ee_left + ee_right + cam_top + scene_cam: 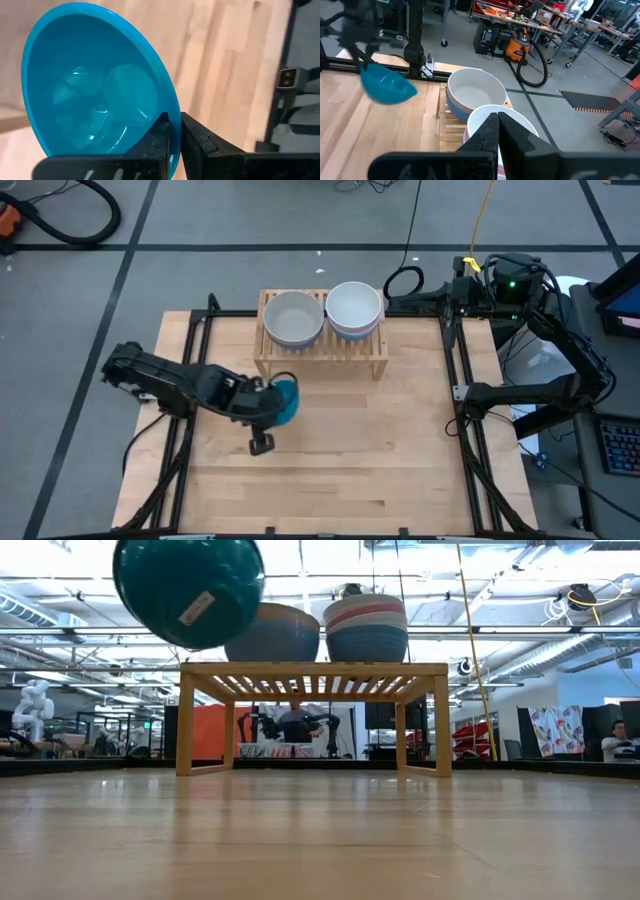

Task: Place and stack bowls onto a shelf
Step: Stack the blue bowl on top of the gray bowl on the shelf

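A teal-blue bowl (288, 400) (188, 590) (387, 86) hangs tilted in the air over the table, in front of the shelf's left end, with my left gripper (272, 402) (174, 121) shut on it. The light-wood shelf (320, 352) (312, 670) stands at the far middle of the table. On its slatted top rest two stacks of bowls: a white-topped one (293, 317) (272, 633) on the left and a white, pink and blue one (354, 308) (366, 628) on the right. My right gripper (497, 119) is shut on nothing, raised off the table's far right corner. My left gripper pinches the teal-blue bowl's rim (172, 112) between its two fingers, one finger (159, 134) inside the bowl and the other (200, 140) outside its wall. The bowl is lifted clear of the table and tilted, its underside (195, 605) toward the table's near edge.
Black frame rails (455, 360) run along the table's left and right sides. Bare wood lies in front of the shelf, toward the near edge (330, 480). Beyond the table are cables and a vacuum on the floor (520, 47).
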Controlling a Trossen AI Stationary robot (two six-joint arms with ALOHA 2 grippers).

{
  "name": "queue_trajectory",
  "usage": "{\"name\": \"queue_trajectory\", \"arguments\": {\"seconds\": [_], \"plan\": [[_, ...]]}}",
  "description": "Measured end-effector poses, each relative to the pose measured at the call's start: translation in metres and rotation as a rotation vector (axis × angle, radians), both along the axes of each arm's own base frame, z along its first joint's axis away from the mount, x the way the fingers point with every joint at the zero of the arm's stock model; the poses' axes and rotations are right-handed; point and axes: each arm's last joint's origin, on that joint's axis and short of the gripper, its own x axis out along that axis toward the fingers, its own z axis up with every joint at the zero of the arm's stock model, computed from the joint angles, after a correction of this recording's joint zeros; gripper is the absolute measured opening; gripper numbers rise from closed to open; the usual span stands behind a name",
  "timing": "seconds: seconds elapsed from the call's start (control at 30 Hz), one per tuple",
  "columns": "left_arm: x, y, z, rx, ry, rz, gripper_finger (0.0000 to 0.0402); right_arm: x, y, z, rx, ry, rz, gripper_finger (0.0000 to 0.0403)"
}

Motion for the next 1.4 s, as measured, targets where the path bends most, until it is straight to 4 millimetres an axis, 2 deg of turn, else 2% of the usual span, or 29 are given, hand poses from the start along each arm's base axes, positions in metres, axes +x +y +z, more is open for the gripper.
{"name": "queue_trajectory", "arguments": {"seconds": [0.33, 0.47, 0.7, 1.1, 1.27, 1.4], "plan": [[-0.058, 0.027, 0.025, 0.181, 0.077, 0.115, 0.0024, 0.000, 0.000, 0.000, 0.000, 0.000, -0.003, 0.0000], [-0.074, 0.041, 0.032, 0.216, 0.073, 0.225, 0.0024, 0.000, 0.000, 0.000, 0.009, -0.002, -0.006, 0.0000], [-0.080, 0.062, 0.046, 0.308, 0.014, 0.252, 0.0024, 0.000, 0.000, 0.000, 0.039, -0.009, -0.016, 0.0000], [-0.091, 0.106, 0.100, 0.552, -0.092, 0.238, 0.0024, 0.015, -0.009, -0.027, 0.102, 0.047, -0.027, 0.0000], [-0.081, 0.128, 0.115, 0.637, -0.085, 0.198, 0.0024, 0.017, -0.009, -0.023, 0.080, 0.007, -0.025, 0.0000], [-0.062, 0.143, 0.118, 0.609, -0.110, 0.073, 0.0024, 0.017, -0.010, -0.019, 0.057, -0.036, -0.024, 0.0000]]}}
